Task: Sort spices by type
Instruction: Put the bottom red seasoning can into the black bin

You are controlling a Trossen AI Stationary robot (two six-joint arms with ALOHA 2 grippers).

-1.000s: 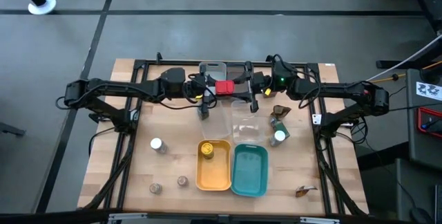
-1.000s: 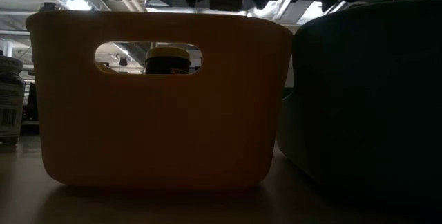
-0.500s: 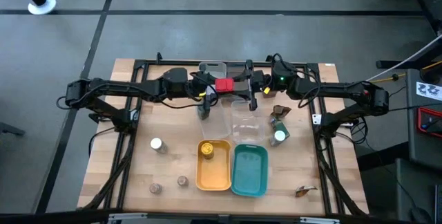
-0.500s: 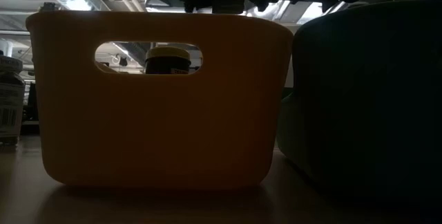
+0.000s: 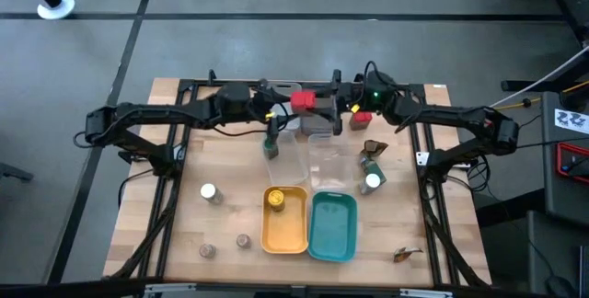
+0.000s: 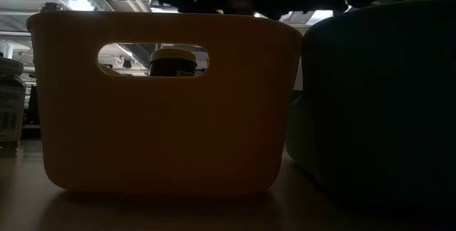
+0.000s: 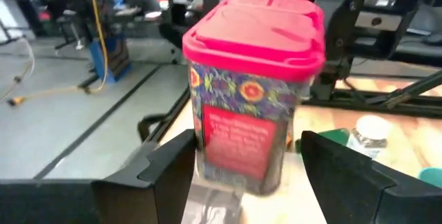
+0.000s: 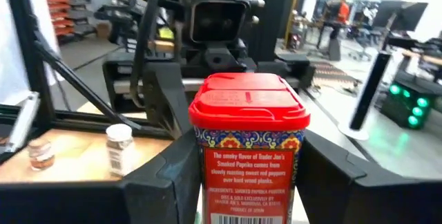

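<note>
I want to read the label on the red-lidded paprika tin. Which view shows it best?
The right wrist view: the red-lidded paprika tin faces it, text legible. Left wrist shows its blurred back; high view only the lid; low view nothing.

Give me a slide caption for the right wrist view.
Right gripper holds a red-lidded paprika tin between its fingers, with the left gripper facing it just behind.

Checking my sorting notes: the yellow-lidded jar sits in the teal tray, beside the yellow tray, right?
Not quite. The yellow-lidded jar sits in the yellow tray, beside the teal tray. The high view shows it.
</note>
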